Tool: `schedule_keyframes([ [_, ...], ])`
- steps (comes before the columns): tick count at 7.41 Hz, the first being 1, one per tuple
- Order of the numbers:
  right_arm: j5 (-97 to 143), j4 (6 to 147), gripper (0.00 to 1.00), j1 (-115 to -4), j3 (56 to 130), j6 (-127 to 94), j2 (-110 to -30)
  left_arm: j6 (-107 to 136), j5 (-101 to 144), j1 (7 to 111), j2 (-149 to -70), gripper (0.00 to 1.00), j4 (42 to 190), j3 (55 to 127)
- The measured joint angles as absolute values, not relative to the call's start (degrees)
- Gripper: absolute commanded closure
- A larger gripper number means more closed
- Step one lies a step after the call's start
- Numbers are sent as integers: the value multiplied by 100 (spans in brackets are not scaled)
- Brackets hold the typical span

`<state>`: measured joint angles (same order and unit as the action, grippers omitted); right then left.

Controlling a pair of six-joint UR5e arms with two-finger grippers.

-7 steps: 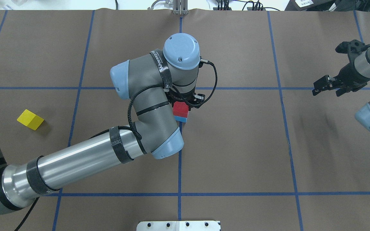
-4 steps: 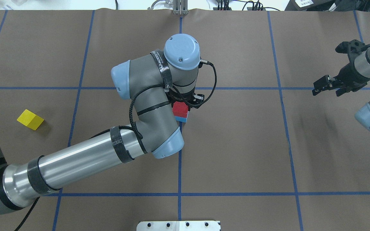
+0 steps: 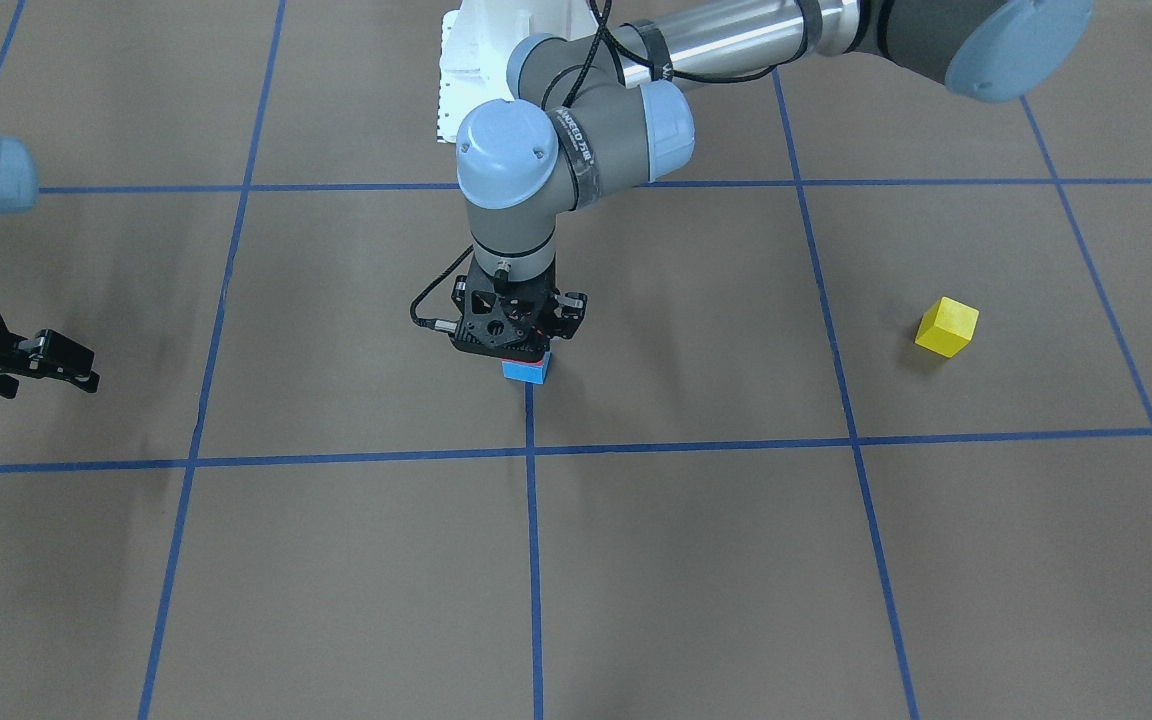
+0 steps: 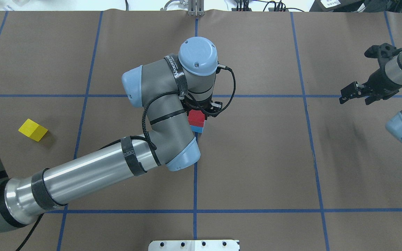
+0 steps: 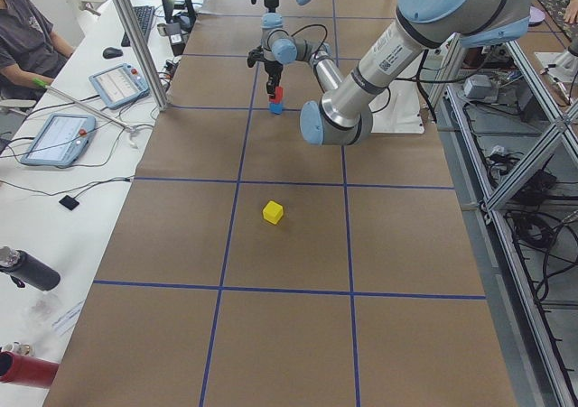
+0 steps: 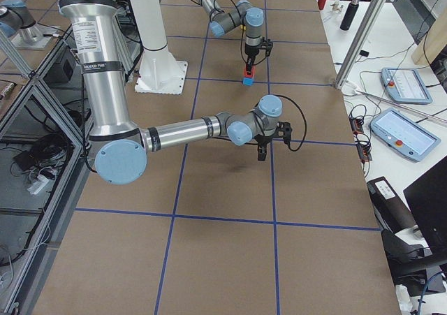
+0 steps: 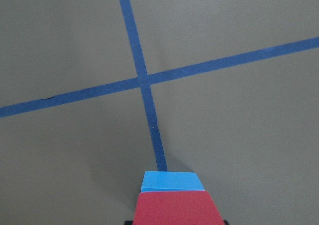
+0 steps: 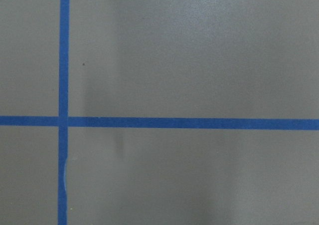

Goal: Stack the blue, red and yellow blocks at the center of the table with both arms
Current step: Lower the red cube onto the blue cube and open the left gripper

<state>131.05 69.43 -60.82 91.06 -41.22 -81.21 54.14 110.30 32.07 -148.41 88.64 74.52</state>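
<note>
A red block [image 4: 196,118] is held just above a blue block [image 4: 197,129] at the table's center cross; both also show in the left wrist view, red [image 7: 177,209] over blue [image 7: 172,181]. My left gripper [image 4: 198,115] stands straight above the blue block and is shut on the red block; the wrist hides its fingers. In the front view the gripper [image 3: 516,352] covers nearly all the red block, with the blue block [image 3: 524,372] below. A yellow block [image 4: 32,130] lies alone at the far left. My right gripper [image 4: 348,94] is open and empty at the far right.
Blue tape lines [image 4: 195,174] divide the brown table cover into a grid. The white robot base plate [image 4: 194,245] is at the near edge. My left forearm [image 4: 89,177] lies across the near-left squares. Operators' desks with tablets [image 5: 59,136] run along the far side.
My left arm's elbow has drifted slightly right. The red block is still held just above the blue block, which stays in the same spot. The right arm has barely moved.
</note>
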Motion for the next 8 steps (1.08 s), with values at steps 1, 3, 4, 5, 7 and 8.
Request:
schedule_keyframes([
  [1,13104,6943,0,-6082,9106,-4122,-8121,5414,11030,3208,-14843,100,8869,7448],
  [3,13104,6943,0,-6082,9105,-4122,-8117,5414,11028,3208,-14844,100,8876,7445],
  [4,13105,6943,0,-6082,9106,-4124,-8117,5414,11009,3208,-14845,100,8879,7442],
  [5,13105,6943,0,-6082,9103,-4126,-8115,5416,10977,3207,-14845,100,8909,7418],
  [7,13104,6943,0,-6077,9088,-4123,-8110,5433,10955,3206,-14845,100,9025,7350],
  [8,13104,6943,0,-6075,9076,-4122,-8104,5442,10952,3204,-14847,100,9048,7343],
])
